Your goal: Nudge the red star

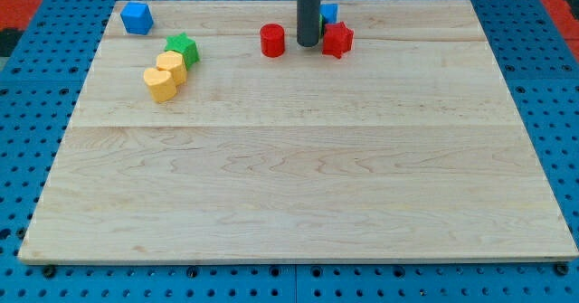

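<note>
Nearest the bench's bottom edge sits a yellow block (160, 83). Up near the top edge, my tip (308, 43), a bare rod holding nothing, seemingly touches the red star (338, 40)'s left side; the nudge looks barely begun.

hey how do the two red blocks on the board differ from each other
The red star has a jagged, pointed outline; the red cylinder is round with a flat top. The red star sits right beside my tip, on the view's right; the red cylinder stands apart on the view's left. Both are the same red, near the board's top edge.
</note>
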